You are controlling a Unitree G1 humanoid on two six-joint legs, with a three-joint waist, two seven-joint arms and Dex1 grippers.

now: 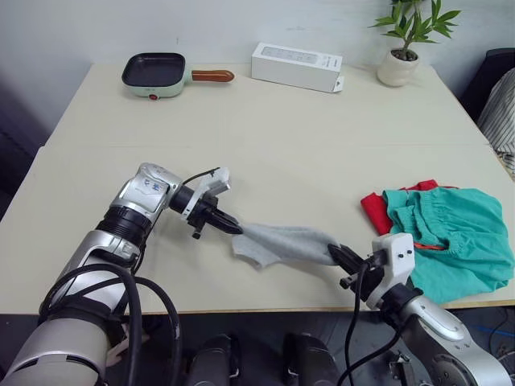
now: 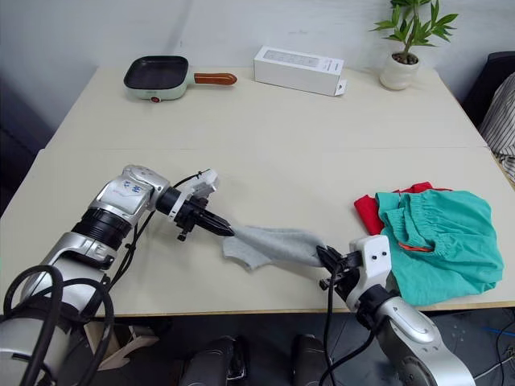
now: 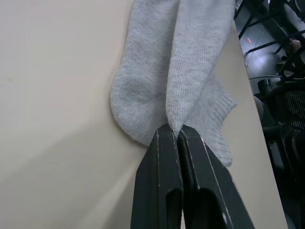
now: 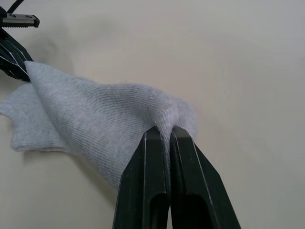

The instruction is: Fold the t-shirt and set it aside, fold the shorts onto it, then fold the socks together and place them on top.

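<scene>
So the socks [image 1: 286,243] are stretched out between both grippers, close to the front edge of the table [image 1: 265,137], roughly in the middle of that edge. One end is pinched by the left gripper [image 1: 236,229], jaws clamped tight on the knit, which is really clear from the left wrist view, where the grey fabric [image 3: 176,76] is squeezed between the two black fingers [image 3: 164,186]. The other end is gripped by the right gripper [image 1: 339,252], also clenched on the fabric, and in the right wrist view the sock [image 4: 100,124] is bunched up right at the fingertips [image 4: 152,157]. The middle part of the socks sags down and looks to be resting on the tabletop, with a flap hanging out toward the front edge.

The shorts [image 1: 451,237] are laid in a loose heap near the front right corner of the table, waistband gathered, a bit of orange visible at the tag [image 1: 432,246]. The t-shirt [image 1: 378,207] is underneath them, just a red strip poking out on the side facing the socks and along the far edge of the pile. The pile is kept apart from the socks, though the right gripper's body is just beside it.

Along the back edge, a small frying pan [image 1: 154,74] with a brown handle is seen at the left, a white box [image 1: 296,66] in the middle, and a potted plant [image 1: 406,44] toward the right back corner.
</scene>
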